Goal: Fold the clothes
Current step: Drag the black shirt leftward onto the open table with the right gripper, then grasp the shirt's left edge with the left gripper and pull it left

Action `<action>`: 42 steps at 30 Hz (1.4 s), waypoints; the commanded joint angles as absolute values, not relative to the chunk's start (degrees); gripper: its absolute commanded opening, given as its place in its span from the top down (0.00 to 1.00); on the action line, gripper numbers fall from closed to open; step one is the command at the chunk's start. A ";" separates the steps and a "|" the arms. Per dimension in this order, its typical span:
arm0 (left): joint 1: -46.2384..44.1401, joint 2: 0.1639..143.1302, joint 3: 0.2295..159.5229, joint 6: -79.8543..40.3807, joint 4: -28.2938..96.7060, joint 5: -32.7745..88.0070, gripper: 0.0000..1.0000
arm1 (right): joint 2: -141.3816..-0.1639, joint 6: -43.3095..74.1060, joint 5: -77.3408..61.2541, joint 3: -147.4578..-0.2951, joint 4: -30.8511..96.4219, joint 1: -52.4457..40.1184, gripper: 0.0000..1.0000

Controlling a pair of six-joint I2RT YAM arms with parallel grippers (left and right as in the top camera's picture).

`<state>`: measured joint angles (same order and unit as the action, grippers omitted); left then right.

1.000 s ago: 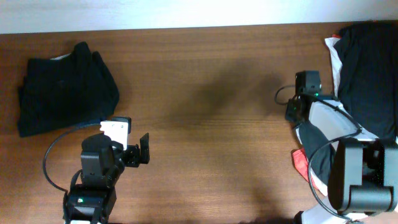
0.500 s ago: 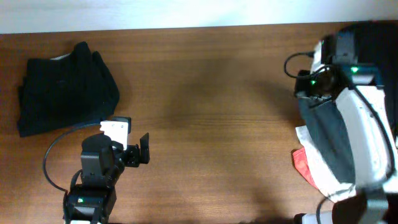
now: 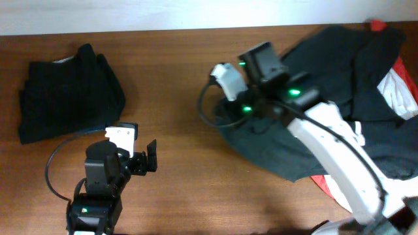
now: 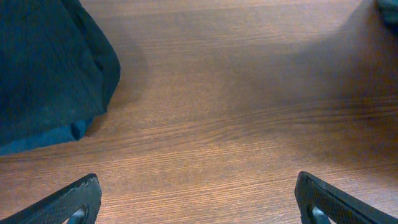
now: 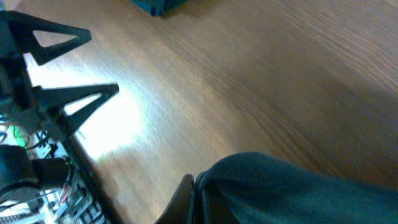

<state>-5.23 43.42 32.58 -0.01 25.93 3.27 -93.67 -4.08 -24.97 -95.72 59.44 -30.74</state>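
Note:
My right gripper (image 3: 228, 114) is shut on the edge of a dark garment (image 3: 307, 140) and holds it over the table's middle; the cloth trails back to the right. In the right wrist view the dark garment (image 5: 298, 193) bulges beside the pinched jaws (image 5: 194, 198). A folded dark garment (image 3: 65, 91) lies at the far left, and it also shows in the left wrist view (image 4: 43, 68). My left gripper (image 3: 151, 156) is open and empty near the front left, its fingertips (image 4: 199, 199) wide apart over bare wood.
A pile of clothes sits at the right: more dark cloth (image 3: 372, 72), a white piece (image 3: 395, 85) and a red piece (image 3: 320, 183). The wooden table (image 3: 176, 72) spans the view, with the white wall edge along the back.
My right arm has swung from the pile at the right toward the table's middle, dragging the dark garment out with it. The left arm has not moved.

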 commanded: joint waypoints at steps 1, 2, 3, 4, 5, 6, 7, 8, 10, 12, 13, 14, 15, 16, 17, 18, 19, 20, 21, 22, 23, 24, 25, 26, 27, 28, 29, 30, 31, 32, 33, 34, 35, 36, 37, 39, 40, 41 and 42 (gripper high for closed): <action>-5.10 43.55 33.69 -0.43 25.80 4.36 0.01 | -96.90 -1.28 -26.74 -96.64 51.68 -35.42 0.96; -5.10 43.55 33.69 -0.43 25.80 4.36 0.01 | -97.45 -0.97 -26.76 -96.66 48.05 -36.71 0.96; -5.10 43.55 33.69 -0.43 25.78 4.38 0.01 | -97.73 -0.95 -26.76 -96.66 44.40 -37.80 0.96; -5.10 43.55 33.69 -0.43 25.80 4.36 0.01 | -97.78 -0.95 -26.74 -96.66 41.58 -38.65 0.96; -5.10 43.55 33.69 -0.43 25.78 4.36 0.01 | -97.78 -0.97 -26.72 -96.66 39.13 -39.33 0.96; -5.10 43.55 33.69 -0.43 25.78 4.38 0.01 | -97.78 -0.95 -26.35 -96.66 36.84 -39.99 0.96; -5.10 43.55 33.69 -0.43 25.80 4.38 0.01 | -97.78 -0.95 -25.58 -96.66 35.20 -40.51 0.96; -5.10 43.55 33.69 -0.43 25.80 4.36 0.01 | -97.80 -0.69 -24.80 -96.66 34.83 -40.56 0.89; -5.10 43.55 33.69 -0.43 25.78 4.38 0.01 | -97.82 0.75 -21.06 -96.64 35.97 -40.38 0.15; -5.10 43.55 33.69 -0.43 25.78 4.36 0.01 | -97.82 1.72 -14.26 -96.66 38.65 -39.64 0.01; -5.10 43.55 33.69 -0.43 25.80 4.47 0.01 | -97.76 6.00 -6.94 -96.66 41.54 -38.48 0.01; -5.10 43.55 33.69 -0.43 25.82 5.10 0.01 | -97.71 8.27 -3.60 -96.66 43.38 -37.65 0.01; -5.10 43.55 33.69 -0.43 25.80 5.72 0.01 | -97.51 10.44 -0.64 -96.66 45.43 -36.53 0.01; -5.10 43.55 33.69 -0.43 25.74 6.94 0.01 | -97.41 12.45 2.24 -96.66 47.97 -34.96 0.01; -5.10 43.55 33.69 -0.43 25.28 8.29 0.01 | -97.10 13.26 4.56 -96.66 50.76 -33.19 0.01; -5.10 43.55 33.69 -0.45 24.84 9.61 0.01 | -96.95 14.09 6.26 -96.66 53.60 -31.20 0.01; -5.10 43.55 33.69 -0.45 24.32 11.00 0.01 | -96.79 14.04 6.52 -96.66 56.58 -28.99 0.01; -5.10 43.55 33.69 -0.47 24.01 12.95 0.01 | -96.77 14.02 6.52 -96.66 59.46 -26.59 0.01; -5.10 43.62 33.69 -0.56 24.05 14.50 0.01 | -96.79 14.04 6.39 -96.66 62.13 -24.27 0.01; -5.10 43.99 33.69 -1.10 24.12 16.53 0.01 | -96.79 14.02 5.61 -96.66 65.47 -21.61 0.01; -5.10 44.69 33.69 -2.31 24.12 19.90 0.01 | -96.79 14.00 4.91 -96.66 68.14 -19.66 0.01; -5.10 45.56 33.69 -3.53 24.12 22.65 0.01 | -96.79 13.98 4.99 -96.66 70.72 -17.80 0.01; -5.13 46.65 33.69 -4.67 24.14 24.86 0.01 | -96.79 13.80 4.97 -96.66 72.66 -16.29 0.01; -5.15 47.81 33.69 -5.96 24.18 26.50 0.01 | -96.79 13.82 4.97 -96.66 74.30 -15.03 0.01; -5.26 48.80 33.69 -7.22 24.18 27.64 0.01 | -96.79 13.82 4.97 -96.66 75.99 -13.52 0.01; -5.87 51.66 33.69 -10.15 24.16 29.67 0.01 | -96.79 13.82 4.97 -96.66 77.80 -11.31 0.01; -6.61 53.82 33.69 -11.90 24.12 30.89 0.01 | -96.79 13.82 4.97 -96.66 78.50 -10.07 0.01; -7.40 55.66 33.69 -13.65 24.12 31.31 0.01 | -96.79 13.82 4.97 -96.66 79.11 -8.84 0.01; -8.69 58.08 33.69 -16.34 24.10 31.31 0.01 | -96.79 13.82 4.95 -96.66 79.59 -7.51 0.01; -9.91 60.18 33.69 -18.28 24.10 31.31 0.01 | -96.79 13.82 4.93 -96.66 79.83 -6.63 0.01; -11.03 61.76 33.69 -19.77 24.10 31.31 0.01 | -96.79 13.82 4.95 -96.66 80.01 -6.13 0.01; -12.88 64.38 33.69 -22.28 24.03 31.31 0.01 | -96.79 13.82 4.95 -96.66 80.23 -5.41 0.01; -14.39 66.35 33.69 -24.10 23.97 31.27 0.01 | -96.79 13.82 4.93 -96.66 80.27 -4.97 0.01; -15.94 68.42 33.69 -26.13 23.73 31.27 0.01 | -96.79 13.82 4.95 -96.66 80.38 -4.64 0.01; -17.63 70.67 33.69 -28.10 23.16 31.29 0.01 | -96.79 13.82 4.95 -96.66 80.40 -4.36 0.01; -20.86 75.37 33.69 -33.19 21.19 31.16 0.01 | -96.79 13.82 4.97 -96.66 80.40 -4.10 0.01; -22.76 78.37 33.69 -35.64 19.14 31.11 0.01 | -96.79 13.82 4.95 -96.66 80.40 -4.10 0.02; -24.40 81.19 33.69 -38.04 16.58 31.07 0.01 | -96.79 13.82 4.95 -96.66 80.42 -4.10 0.01; -25.45 83.26 33.69 -38.70 13.80 31.09 0.01 | -96.79 13.82 4.95 -96.66 80.58 -4.10 0.01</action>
